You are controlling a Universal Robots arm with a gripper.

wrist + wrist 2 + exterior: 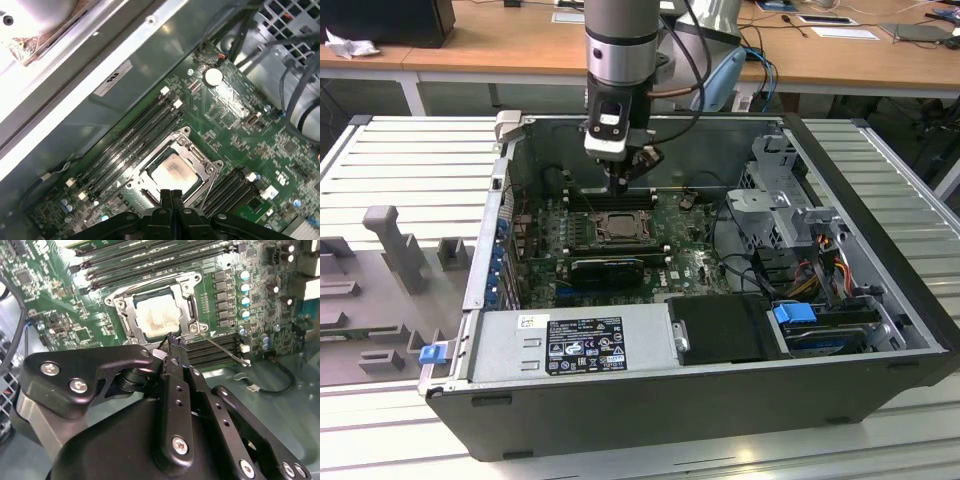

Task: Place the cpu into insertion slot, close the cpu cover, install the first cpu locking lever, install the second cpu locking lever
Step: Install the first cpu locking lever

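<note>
Wooden desks (470,50) line the back of the room, and a slatted metal tabletop (880,150) carries an open computer case (720,400) lying on its side. In the exterior view the insertion slot (620,226) lies at about 11 o'clock from the case's middle on the green motherboard (690,265). A grey power supply (580,345) sits along the case's 6 o'clock edge. The arm hangs over the board, with the gripper (623,185) at 12 o'clock of the slot.

In both wrist views the cpu (159,319) sits flat in the slot, its pale face showing through the window of the cpu cover (128,315), which lies down over it. The gripper's fingers are pressed together with nothing between them, the tips just at the slot's frame edge. A thin wire locking lever (220,347) runs out from the slot's corner across the black memory slots (215,352) beside it.
</note>
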